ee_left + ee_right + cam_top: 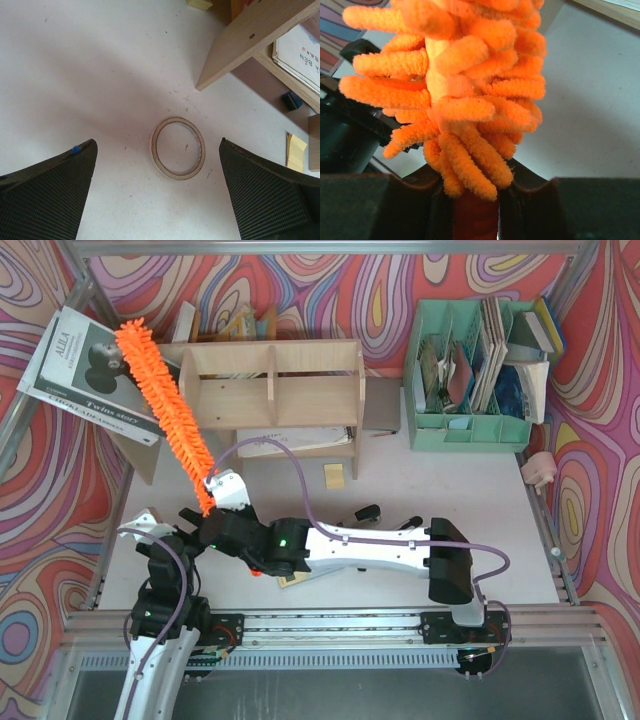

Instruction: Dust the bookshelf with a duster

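- Right claw (475, 202) is clamped on the orange stem of the duster (465, 100), just below the lowest tufts.
- From that grip the duster slants up and left across the left end of the bookshelf (270, 390), with its tip over a leaning magazine (85, 365).
- Whether the brush touches the plywood side panel cannot be told from above.
- Its handle is almost wholly hidden between the fingers, and the brush fills the right wrist view.
- Tufts are thick, fuzzy, finger-like strands in bright orange.
- Left claw (157, 141) stands wide open above a thin tape ring (156, 155) on the pale desk (75, 75); its black pads (50, 195) are finely ribbed.
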Robot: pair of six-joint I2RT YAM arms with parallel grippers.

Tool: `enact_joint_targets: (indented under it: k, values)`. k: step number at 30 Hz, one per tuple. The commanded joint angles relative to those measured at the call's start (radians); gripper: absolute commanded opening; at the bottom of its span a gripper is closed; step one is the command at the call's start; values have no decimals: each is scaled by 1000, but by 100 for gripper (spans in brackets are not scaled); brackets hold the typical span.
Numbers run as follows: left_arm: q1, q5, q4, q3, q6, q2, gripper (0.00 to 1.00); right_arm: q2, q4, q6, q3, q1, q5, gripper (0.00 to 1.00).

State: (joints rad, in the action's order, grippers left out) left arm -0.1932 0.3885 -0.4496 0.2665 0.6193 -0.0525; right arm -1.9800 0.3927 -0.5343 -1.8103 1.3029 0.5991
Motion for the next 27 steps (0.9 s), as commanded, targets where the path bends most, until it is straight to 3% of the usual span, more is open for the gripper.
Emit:
enact_joint_targets:
  k: [1,5,11,20,27]
  values:
    - [4,-2,12,-17,-16,9,99,1,-102,63,-38,30,-36,0]
    - [5,-4,15,-16,-17,6,98,-25,-151,165,-91,76,-23,0]
    - [5,-3,15,-16,-17,7,99,-31,-157,168,-86,82,-16,0]
    - [4,-2,14,-17,-16,9,98,-15,-4,-32,-37,31,27,0]
    - [5,-5,15,-17,-17,9,99,-8,-7,-43,-36,15,-9,0]
